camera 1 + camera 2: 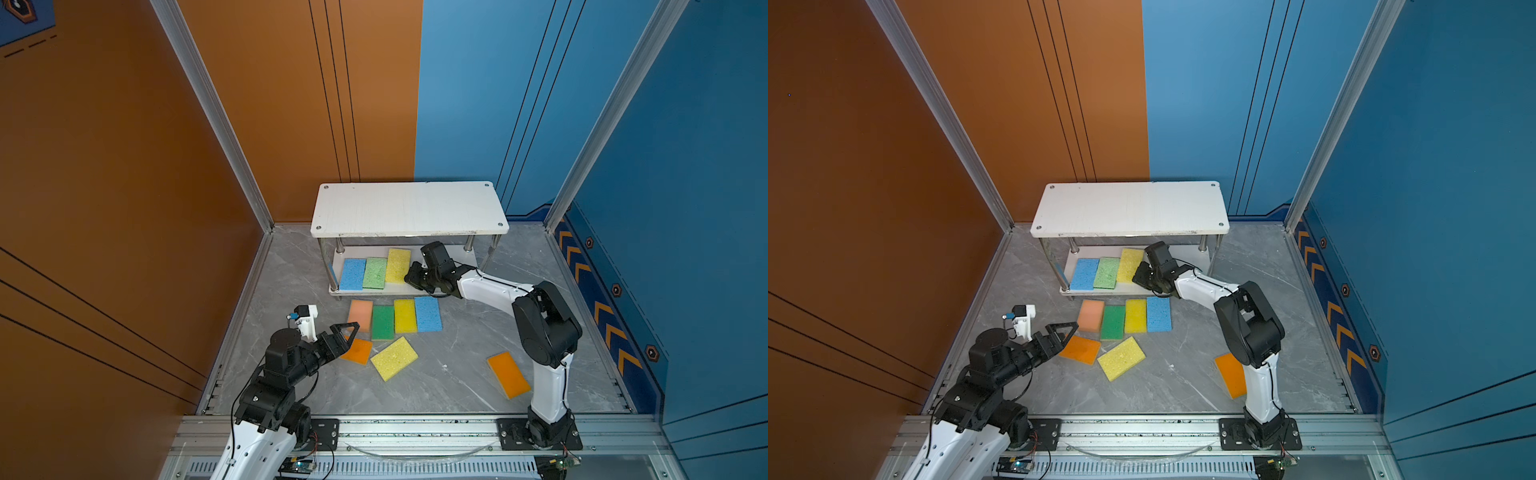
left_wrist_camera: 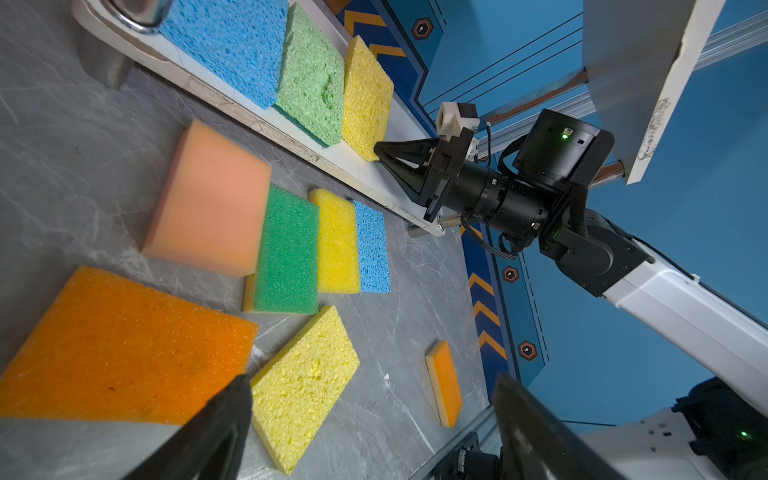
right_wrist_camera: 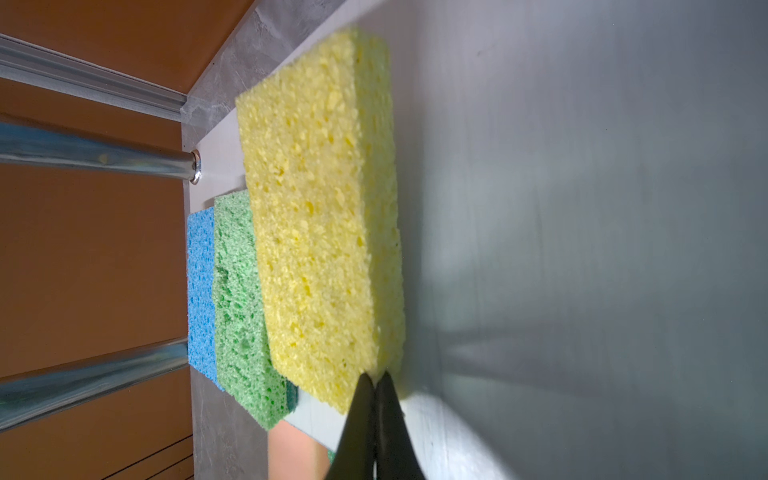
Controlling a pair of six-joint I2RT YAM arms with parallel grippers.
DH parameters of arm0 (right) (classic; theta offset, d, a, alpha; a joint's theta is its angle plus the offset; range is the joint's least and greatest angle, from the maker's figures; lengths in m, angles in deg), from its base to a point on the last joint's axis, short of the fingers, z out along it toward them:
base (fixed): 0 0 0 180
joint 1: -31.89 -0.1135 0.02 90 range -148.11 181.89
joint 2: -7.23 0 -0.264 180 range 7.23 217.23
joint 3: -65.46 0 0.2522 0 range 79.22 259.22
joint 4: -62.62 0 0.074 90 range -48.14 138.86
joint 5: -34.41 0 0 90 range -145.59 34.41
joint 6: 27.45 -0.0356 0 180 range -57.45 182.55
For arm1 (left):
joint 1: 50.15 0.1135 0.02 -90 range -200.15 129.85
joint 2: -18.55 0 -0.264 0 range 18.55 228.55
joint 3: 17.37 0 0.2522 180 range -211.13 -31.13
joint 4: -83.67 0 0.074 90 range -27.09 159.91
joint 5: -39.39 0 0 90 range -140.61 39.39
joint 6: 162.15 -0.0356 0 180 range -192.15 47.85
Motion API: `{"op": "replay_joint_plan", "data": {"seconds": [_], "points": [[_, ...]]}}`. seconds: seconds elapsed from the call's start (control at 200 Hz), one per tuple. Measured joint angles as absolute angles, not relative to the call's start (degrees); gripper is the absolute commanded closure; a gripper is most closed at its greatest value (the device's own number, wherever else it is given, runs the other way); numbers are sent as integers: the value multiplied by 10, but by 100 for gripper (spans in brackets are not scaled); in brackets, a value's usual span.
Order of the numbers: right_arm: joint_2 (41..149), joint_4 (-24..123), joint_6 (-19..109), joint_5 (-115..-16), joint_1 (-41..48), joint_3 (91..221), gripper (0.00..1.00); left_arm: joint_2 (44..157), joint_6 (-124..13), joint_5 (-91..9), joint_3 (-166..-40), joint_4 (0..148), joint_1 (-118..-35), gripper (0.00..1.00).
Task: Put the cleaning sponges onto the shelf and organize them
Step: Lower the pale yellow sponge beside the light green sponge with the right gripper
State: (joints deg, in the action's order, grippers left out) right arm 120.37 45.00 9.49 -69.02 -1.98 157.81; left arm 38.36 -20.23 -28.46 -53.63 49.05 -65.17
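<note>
My right gripper (image 3: pixel 376 378), pressed together, touches a corner of the yellow sponge (image 3: pixel 324 216) on the shelf's (image 1: pixel 409 208) lower board. A green sponge (image 1: pixel 375 273) and a blue sponge (image 1: pixel 352 274) lie beside it, toward the board's left end. My left gripper (image 1: pixel 352 334), spread wide, hangs over an orange sponge (image 1: pixel 356 351). Six other sponges (image 1: pixel 394 358) lie on the floor (image 1: pixel 457 374) in front.

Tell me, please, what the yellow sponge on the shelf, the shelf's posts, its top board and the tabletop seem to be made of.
Yellow sponge: likely cellulose foam, matte; open, irregular pores.
Shelf posts: polished metal, probably chromed; mirror-like reflections.
Top board: white, matte, perhaps painted wood or plastic; chipped edge.
Tabletop: smooth grey marble look, veined; possibly printed laminate.
</note>
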Motion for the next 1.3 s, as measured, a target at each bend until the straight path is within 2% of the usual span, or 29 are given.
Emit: {"op": "replay_joint_plan", "data": {"seconds": [1.301], "points": [[1152, 400, 107, -707, -14, 1534, 100, 374, -192, -274, -533, 491, -650, 8]]}}
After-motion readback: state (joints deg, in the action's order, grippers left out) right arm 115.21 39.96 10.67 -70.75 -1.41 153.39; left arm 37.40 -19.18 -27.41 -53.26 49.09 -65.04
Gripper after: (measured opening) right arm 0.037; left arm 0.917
